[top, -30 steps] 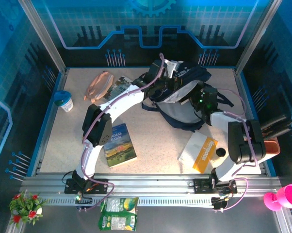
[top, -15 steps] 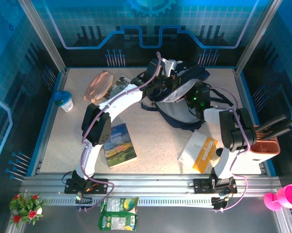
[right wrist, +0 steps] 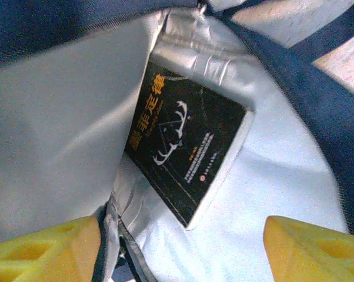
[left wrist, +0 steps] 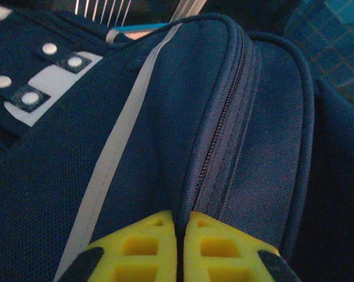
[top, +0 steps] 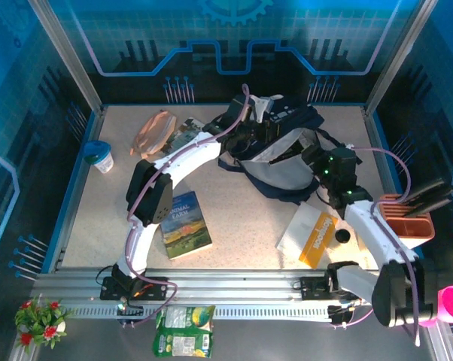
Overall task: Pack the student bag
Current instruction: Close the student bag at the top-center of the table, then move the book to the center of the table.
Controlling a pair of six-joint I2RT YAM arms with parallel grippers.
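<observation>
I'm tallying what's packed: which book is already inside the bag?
The black book with gold lettering, lying inside the bag. The green-covered book and the white-and-yellow book lie out on the table.

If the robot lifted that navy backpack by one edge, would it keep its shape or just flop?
Probably flop: the student bag lies slumped, its grey lining creased and sagging open. It should slide rather than roll when pushed, being flat on the table. The black book inside likely weights one side.
</observation>
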